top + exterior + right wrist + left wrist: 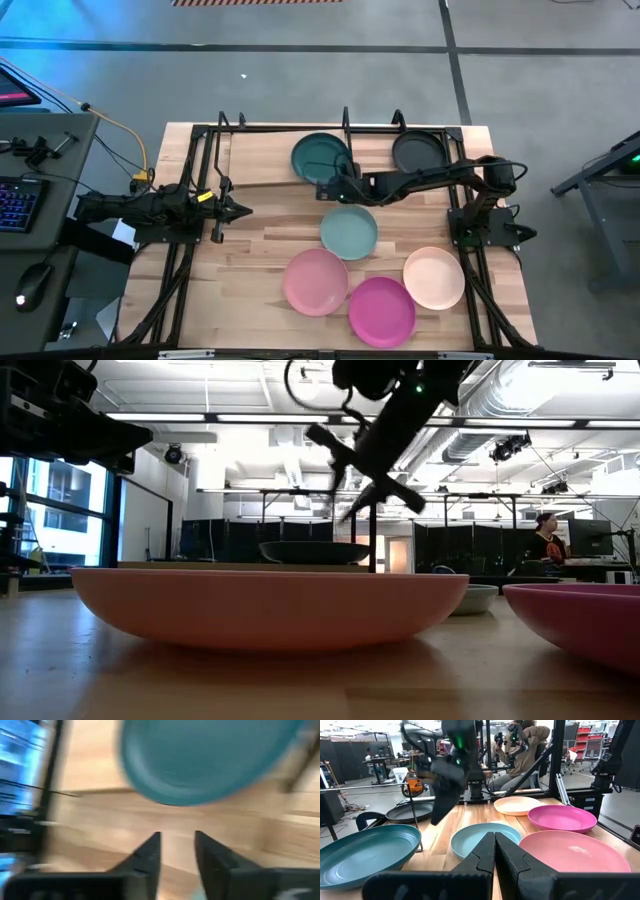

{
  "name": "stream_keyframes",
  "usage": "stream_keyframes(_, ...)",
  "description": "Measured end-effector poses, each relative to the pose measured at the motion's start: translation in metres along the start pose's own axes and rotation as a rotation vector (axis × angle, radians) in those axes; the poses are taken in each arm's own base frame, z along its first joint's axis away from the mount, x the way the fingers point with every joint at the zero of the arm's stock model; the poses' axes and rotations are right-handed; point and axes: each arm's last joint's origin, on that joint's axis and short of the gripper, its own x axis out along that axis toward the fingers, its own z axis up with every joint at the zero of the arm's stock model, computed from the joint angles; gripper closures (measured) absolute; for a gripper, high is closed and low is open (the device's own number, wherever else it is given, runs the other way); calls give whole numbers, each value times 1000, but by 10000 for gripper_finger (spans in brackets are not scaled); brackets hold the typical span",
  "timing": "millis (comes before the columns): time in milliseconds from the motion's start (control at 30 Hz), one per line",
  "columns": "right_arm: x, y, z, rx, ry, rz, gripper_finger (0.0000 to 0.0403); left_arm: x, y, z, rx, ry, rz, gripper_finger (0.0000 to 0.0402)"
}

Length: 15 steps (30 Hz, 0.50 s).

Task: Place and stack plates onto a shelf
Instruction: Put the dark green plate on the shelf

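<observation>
My right gripper [325,188] hangs out over the middle of the desk [260,235], just beside the near edge of the dark teal plate [320,156], its fingers [150,852] parted by a narrow gap with nothing between them; in the right wrist view the dark teal plate fills the space ahead and the fingers touch neither it nor the wood. That plate lies on the shelf [270,150] at the far side of the desk, and the dark grey plate [420,150] lies on the desk itself off to the right, apart from it. The light teal plate [349,232] sits on the desk just in front of my right gripper, and nearer the front edge I see the light pink plate [316,281], the magenta plate [381,309] and the cream plate [434,277] clustered together. My left gripper [240,210] waits at the left side of the desk, its fingers [482,855] pressed together and holding nothing.
</observation>
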Motion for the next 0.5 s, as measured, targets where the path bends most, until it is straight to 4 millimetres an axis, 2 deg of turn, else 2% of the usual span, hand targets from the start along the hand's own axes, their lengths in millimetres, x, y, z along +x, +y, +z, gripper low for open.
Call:
stream_keyframes(67, 4, -7, -3, -25, -1, -63, 383, 0, 0, 0, 0, 0, 0, 401)
stream_keyframes(167, 5, -8, 1, -72, -11, -77, 386, 0, 0, 0, 0, 0, 0, 401)
stream_keyframes(233, 2, -18, 1, -146, 20, -174, 396, 0, 0, 0, 0, 0, 0, 401)
stream_keyframes(400, -31, -42, -6, -504, 206, -392, 401, 0, 0, 0, 0, -1, 0, 401)
stream_keyframes(500, -49, -60, -1, -627, 241, -409, 402, 0, 0, 0, 0, 0, 0, 401)
